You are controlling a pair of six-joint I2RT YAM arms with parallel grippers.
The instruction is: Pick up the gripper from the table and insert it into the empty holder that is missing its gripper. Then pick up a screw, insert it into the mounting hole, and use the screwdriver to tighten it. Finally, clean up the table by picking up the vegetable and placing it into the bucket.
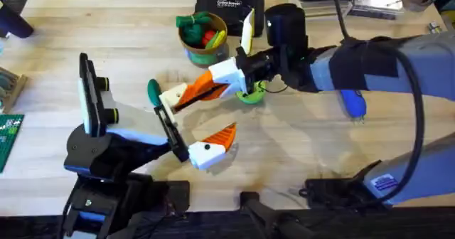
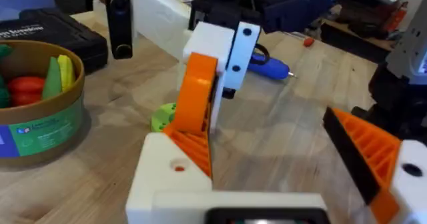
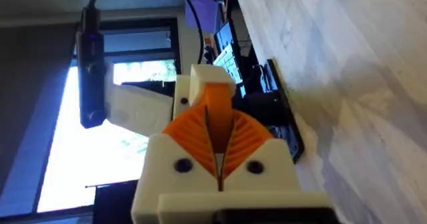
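Overhead view. Orange wedge (image 1: 197, 91), one in number, flat and triangular, is clamped in the right gripper (image 1: 215, 82), whose white fingers are closed on its narrow end. Its broad end lies against the holder (image 1: 171, 97), a plain white block on one finger of the left gripper (image 1: 199, 119). The left gripper stands wide open, and its other finger carries an orange pad at 5 o'clock from the wedge. One dark green vegetable (image 1: 152, 89) lies on the table (image 1: 298, 153), just beside the holder at its 9 o'clock. One bucket (image 1: 202, 34), already holding green, red and yellow toy pieces, stands at 12 o'clock from the wedge. One blue screwdriver (image 1: 353, 104) lies at 3 o'clock, well apart, partly covered by the right arm. A bright green disc (image 1: 251, 94) sits under the right gripper's wrist. A black case (image 1: 229, 0) lies at the far edge.

Left wrist view. The orange wedge (image 2: 197, 94) stands upright on the holder (image 2: 167, 174), touching it, with the right gripper's white finger block (image 2: 215, 47) above. The bucket (image 2: 41, 121), screwdriver (image 2: 268, 67), green disc (image 2: 162, 117) and black case (image 2: 50, 32) surround it.

Right wrist view. The right gripper's ribbed orange pads (image 3: 248, 139) press on the wedge (image 3: 216, 111) from both sides. The holder (image 3: 208, 81) sits just beyond.
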